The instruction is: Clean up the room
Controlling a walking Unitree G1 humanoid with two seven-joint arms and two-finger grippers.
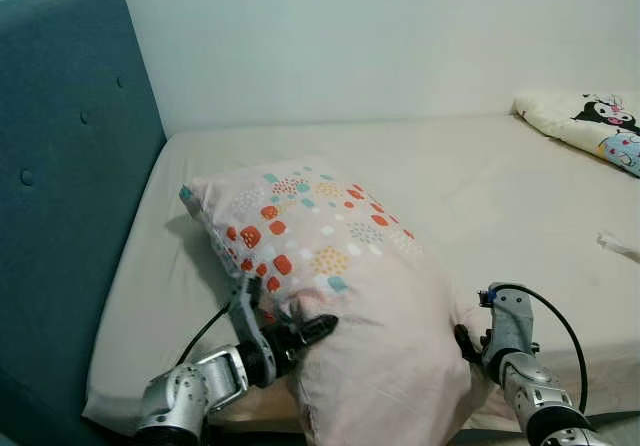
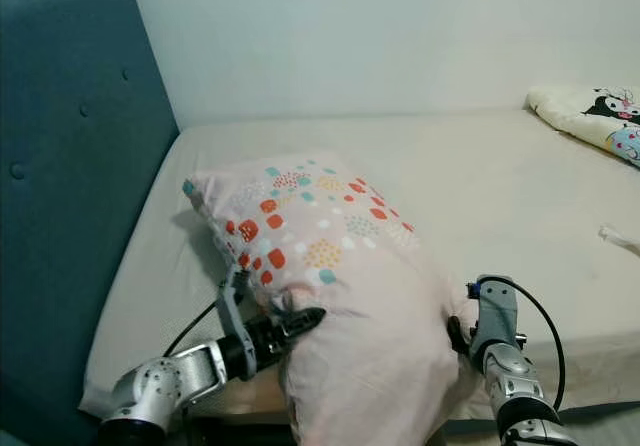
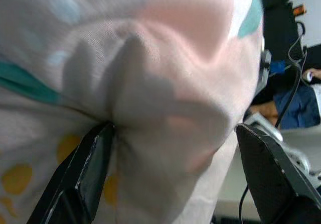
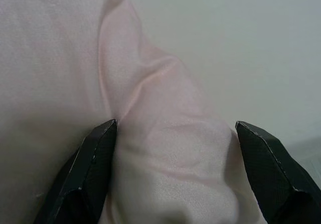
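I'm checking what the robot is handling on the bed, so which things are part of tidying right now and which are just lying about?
In the job:
pink spotted pillow
left gripper, fingers either side of a pillow fold
right gripper, at the pillow's other side

Lying about:
cartoon-print pillow at the far corner
mattress
teal headboard

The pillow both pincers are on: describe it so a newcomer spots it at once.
On the beige mattress, near the teal padded headboard, lies a plump pale pink pillow with orange, teal and yellow spots. The other cushion, a cream cartoon-print one, lies at the far corner.

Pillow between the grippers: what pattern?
Pale pink pillow with orange, teal and yellow dotted patches; clearest in the left eye view.
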